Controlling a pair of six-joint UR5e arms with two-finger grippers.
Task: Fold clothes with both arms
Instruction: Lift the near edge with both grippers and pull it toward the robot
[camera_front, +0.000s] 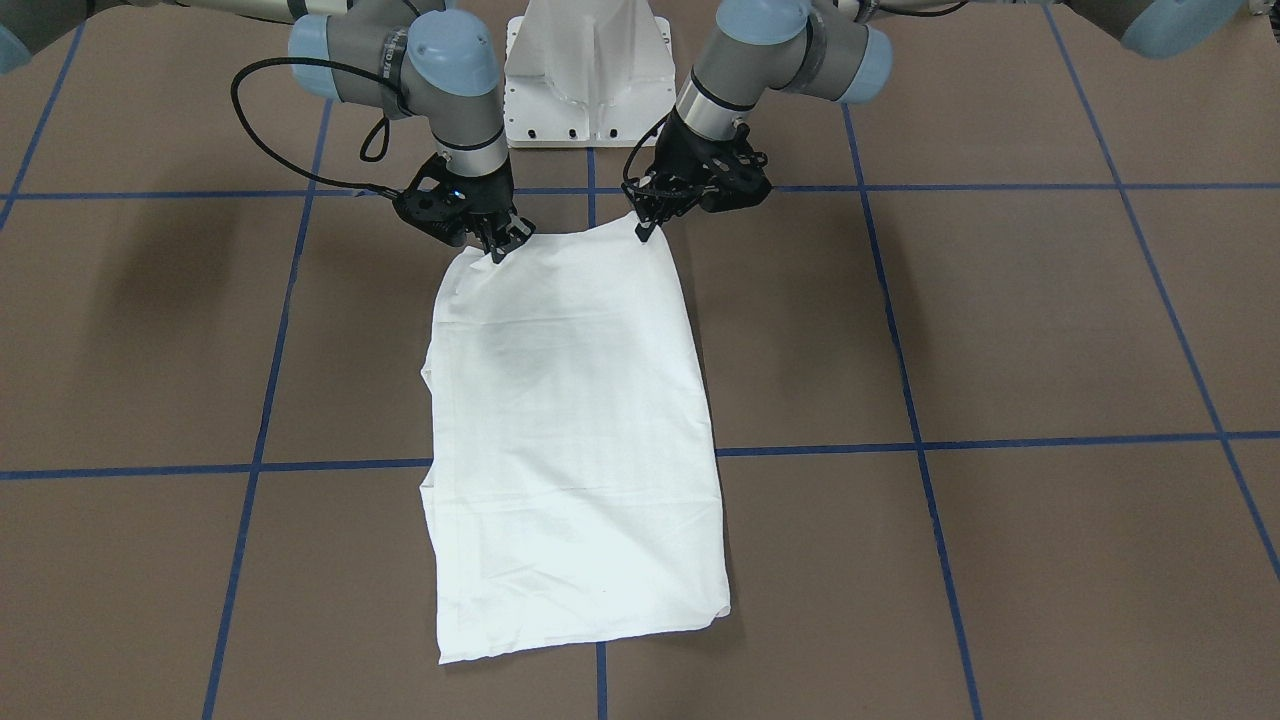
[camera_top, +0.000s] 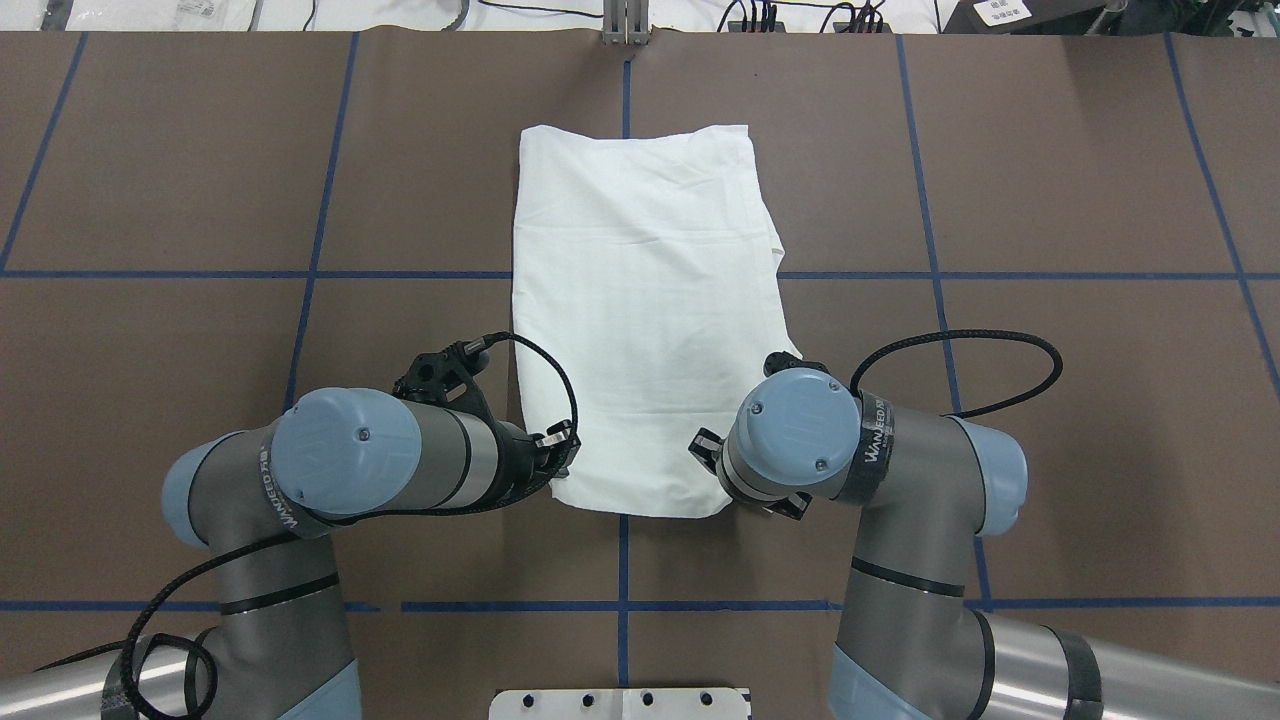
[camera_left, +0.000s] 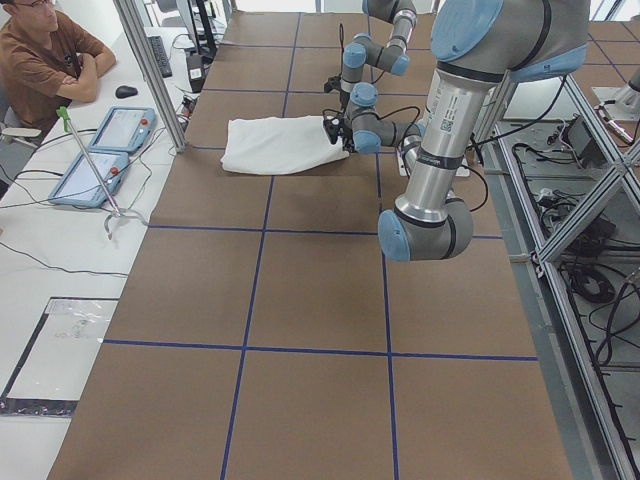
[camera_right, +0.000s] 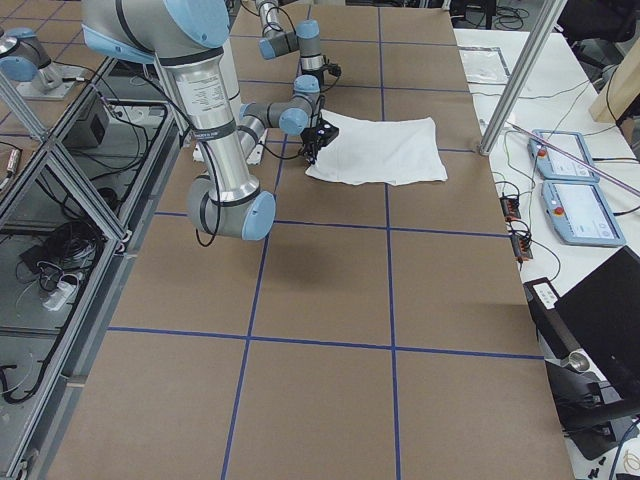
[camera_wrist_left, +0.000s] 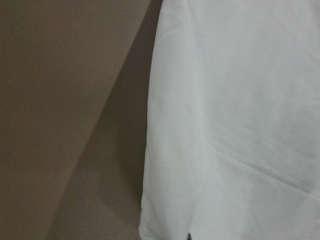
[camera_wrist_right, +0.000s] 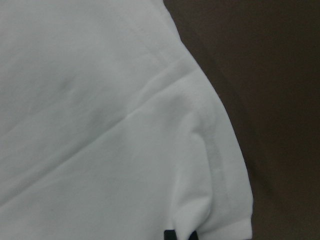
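You have 1 white shirt (camera_front: 575, 400), folded into a long rectangle. It lies flat at the middle of the brown worktop (camera_front: 1000, 320), its long side running away from the robot and its near short edge just in front of the white pedestal base (camera_front: 590, 70). No text, collar or label shows on the upper face. 2 arms reach down to that near edge, 1 at each corner. The left arm (camera_front: 770, 50) sets the left gripper (camera_front: 645, 232) on 1 corner, its jaws drawn to a point and pinching the cloth there. The right arm (camera_front: 420, 60) sets the right gripper (camera_front: 503, 245) on the other corner, its jaws clenched on a hemmed fold, as the right wrist view shows with dark tips either side of the bunched fabric. Both corners rise slightly toward the jaws. Blue tape lines (camera_front: 1000, 440) divide the worktop into squares, and the shirt crosses 2 of them. Beside the worktop sits 1 person (camera_left: 45, 50) with 2 touch panels (camera_left: 122, 128) close by.
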